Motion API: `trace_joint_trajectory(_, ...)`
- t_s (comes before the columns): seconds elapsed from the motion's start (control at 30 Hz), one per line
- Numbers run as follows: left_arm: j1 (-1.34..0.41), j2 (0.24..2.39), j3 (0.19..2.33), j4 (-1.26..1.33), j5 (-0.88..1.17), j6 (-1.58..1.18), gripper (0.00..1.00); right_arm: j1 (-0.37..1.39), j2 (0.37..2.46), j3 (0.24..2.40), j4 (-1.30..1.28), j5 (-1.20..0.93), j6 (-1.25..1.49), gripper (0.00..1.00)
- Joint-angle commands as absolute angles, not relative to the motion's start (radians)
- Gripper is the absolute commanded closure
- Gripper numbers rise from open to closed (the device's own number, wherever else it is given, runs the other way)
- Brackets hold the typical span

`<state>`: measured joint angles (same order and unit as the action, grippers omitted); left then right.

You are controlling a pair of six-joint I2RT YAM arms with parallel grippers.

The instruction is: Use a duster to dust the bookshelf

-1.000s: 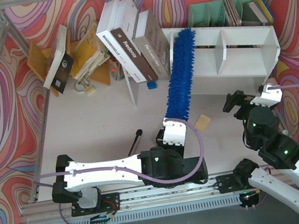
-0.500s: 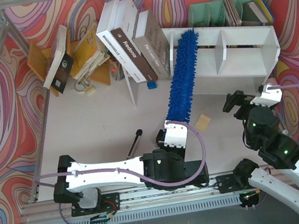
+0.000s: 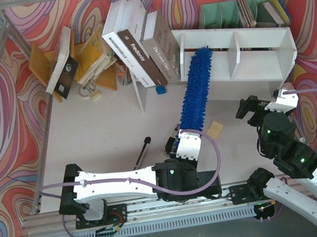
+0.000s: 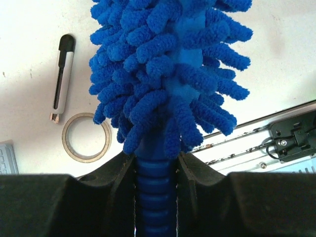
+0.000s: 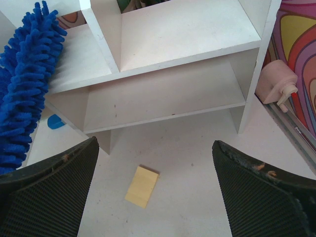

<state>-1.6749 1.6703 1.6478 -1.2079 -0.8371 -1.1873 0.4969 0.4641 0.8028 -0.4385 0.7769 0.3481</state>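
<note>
The bright blue fluffy duster [image 3: 195,92] slants up from my left gripper [image 3: 182,134] to the white bookshelf [image 3: 257,38]. Its tip lies in the shelf's left upper compartment. In the left wrist view the gripper [image 4: 154,163] is shut on the duster's ribbed blue handle [image 4: 154,197], just below the shaggy head [image 4: 168,64]. My right gripper [image 3: 251,110] hovers open in front of the shelf's right half, holding nothing. In the right wrist view it [image 5: 154,145] faces the two-tier bookshelf [image 5: 163,96], with the duster [image 5: 22,98] at the shelf's left end.
A yellow pad [image 5: 142,186] lies on the table before the shelf. A utility knife [image 4: 61,79] and a tape ring [image 4: 87,137] lie near the left arm. Leaning books [image 3: 135,44] stand left of the shelf, a green file organiser [image 3: 220,14] behind it.
The left arm has drawn back toward the near edge. The duster's tip has slid from the shelf's top back edge down into the left compartment. The right arm has not moved.
</note>
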Motion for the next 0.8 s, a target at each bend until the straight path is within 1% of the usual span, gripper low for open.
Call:
trace_joint_trajectory(0.0, -1.673, 1.696, 1.673, -1.156, -0.841, -1.091, 1.00, 0.495, 0.464, 0.796, -0.414, 0.783, 0.347, 0.15)
trace_joint_trajectory(0.2, -1.672, 1.772, 1.768, -1.089, -0.781, -0.922, 1.00, 0.494, 0.459, 0.797, -0.414, 0.783, 0.347, 0.15)
trace_joint_trajectory(0.3, -1.673, 1.824, 1.835, -1.128, -0.774, -0.906, 1.00, 0.494, 0.452, 0.796, -0.415, 0.786, 0.346, 0.15)
trace_joint_trajectory(0.43, -1.674, 1.810, 1.819, -1.115, -0.780, -0.905, 1.00, 0.495, 0.445, 0.795, -0.416, 0.793, 0.346, 0.15)
trace_joint_trajectory(0.53, -1.681, 1.788, 1.804, -1.132, -0.826, -0.929, 1.00, 0.494, 0.442, 0.796, -0.415, 0.795, 0.346, 0.15)
trace_joint_trajectory(0.77, -1.711, 1.786, 1.863, -1.203, -0.976, -0.969, 1.00, 0.494, 0.384, 0.812, -0.412, 0.782, 0.348, 0.15)
